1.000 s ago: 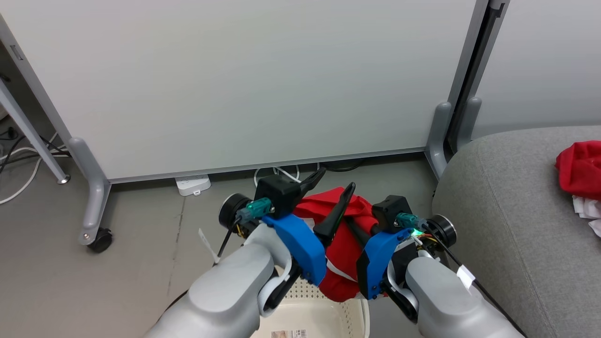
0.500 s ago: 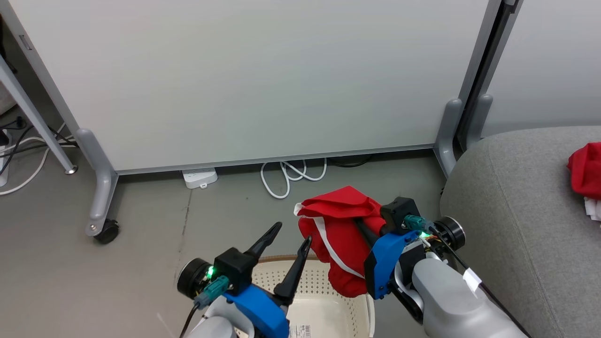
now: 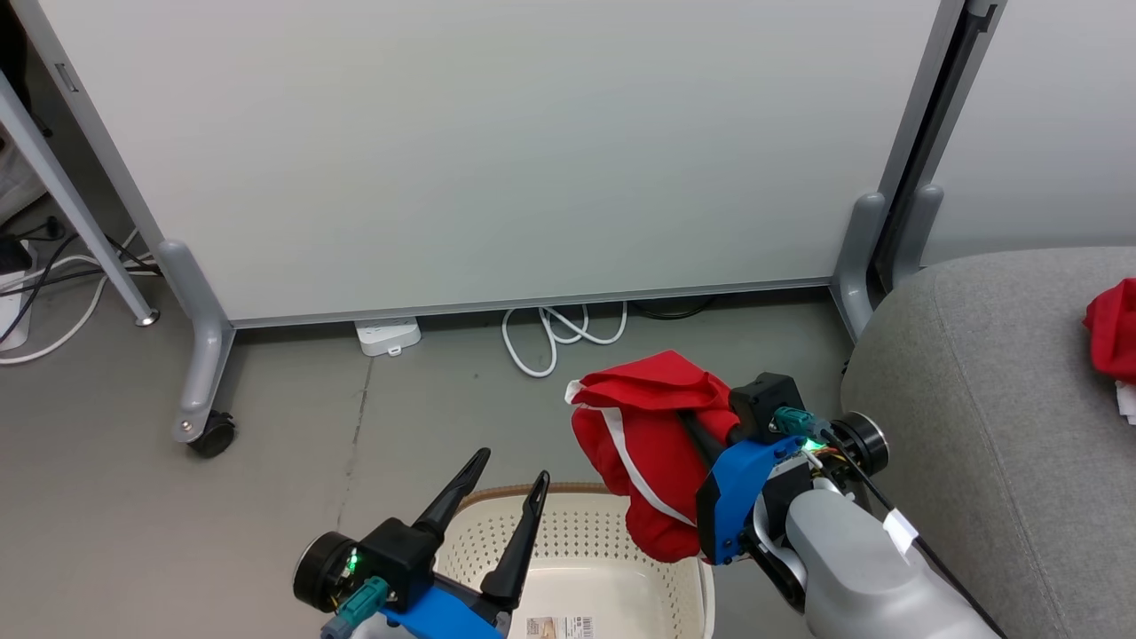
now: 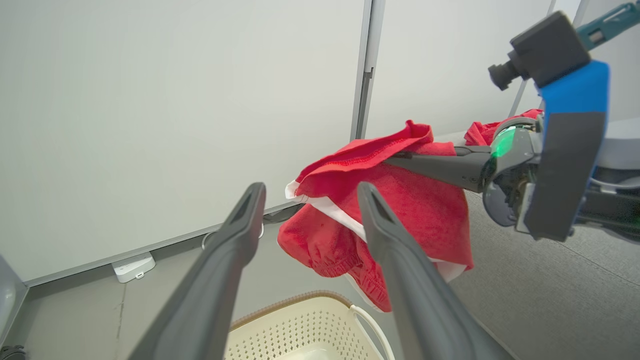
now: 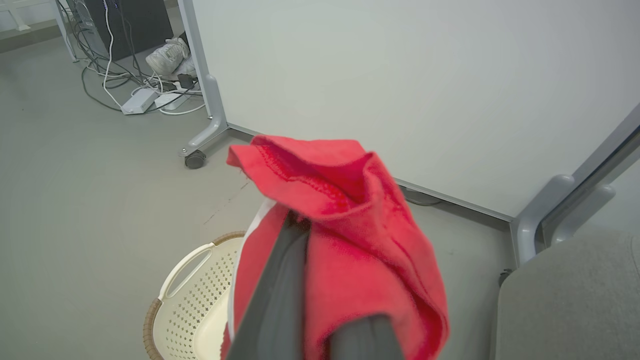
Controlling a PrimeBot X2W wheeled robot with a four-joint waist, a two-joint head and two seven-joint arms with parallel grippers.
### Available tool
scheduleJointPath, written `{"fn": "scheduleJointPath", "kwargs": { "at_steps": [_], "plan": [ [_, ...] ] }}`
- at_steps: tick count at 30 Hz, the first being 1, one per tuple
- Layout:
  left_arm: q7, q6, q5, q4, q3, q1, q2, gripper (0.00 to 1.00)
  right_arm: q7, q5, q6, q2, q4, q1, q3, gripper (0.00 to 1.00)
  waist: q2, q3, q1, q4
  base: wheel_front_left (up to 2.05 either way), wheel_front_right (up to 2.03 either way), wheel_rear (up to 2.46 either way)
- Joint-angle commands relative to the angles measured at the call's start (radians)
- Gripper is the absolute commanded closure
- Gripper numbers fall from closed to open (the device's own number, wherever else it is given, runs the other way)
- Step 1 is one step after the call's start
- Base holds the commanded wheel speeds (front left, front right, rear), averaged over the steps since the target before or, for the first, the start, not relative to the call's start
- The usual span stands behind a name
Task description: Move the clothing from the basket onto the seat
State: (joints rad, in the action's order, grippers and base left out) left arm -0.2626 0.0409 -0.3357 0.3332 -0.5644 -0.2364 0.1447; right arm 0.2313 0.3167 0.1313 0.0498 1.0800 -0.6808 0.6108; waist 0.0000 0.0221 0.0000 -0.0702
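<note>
Soft cloth garment point(image 3: 641, 448), matt plastic basket point(image 3: 581, 535)

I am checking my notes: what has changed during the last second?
The left gripper, open and empty, drew back from the red garment and came down to the basket. The right gripper stays shut on the garment, raised near the sofa.

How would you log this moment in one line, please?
right end effector: shut on garment | left end effector: open | garment: above basket | sofa: not reached
</note>
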Motion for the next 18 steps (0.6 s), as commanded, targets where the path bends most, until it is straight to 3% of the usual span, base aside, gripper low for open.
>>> {"fn": "scheduleJointPath", "kwargs": {
  "at_steps": [1,18],
  "plan": [
    [-0.003,0.008,0.01,-0.006,0.016,0.015,-0.004,0.0,0.007,-0.008,-0.001,0.001,0.002,0.001,-0.001,1.0,0.0,0.0,0.0,0.0,0.0,0.0,0.0],
    [-0.003,0.064,0.095,0.01,0.113,0.06,-0.051,0.0,0.004,-0.002,-0.001,0.001,-0.008,0.01,-0.003,1.0,0.0,0.004,0.0,0.025,0.0,0.0,0.0]
  ]
}}
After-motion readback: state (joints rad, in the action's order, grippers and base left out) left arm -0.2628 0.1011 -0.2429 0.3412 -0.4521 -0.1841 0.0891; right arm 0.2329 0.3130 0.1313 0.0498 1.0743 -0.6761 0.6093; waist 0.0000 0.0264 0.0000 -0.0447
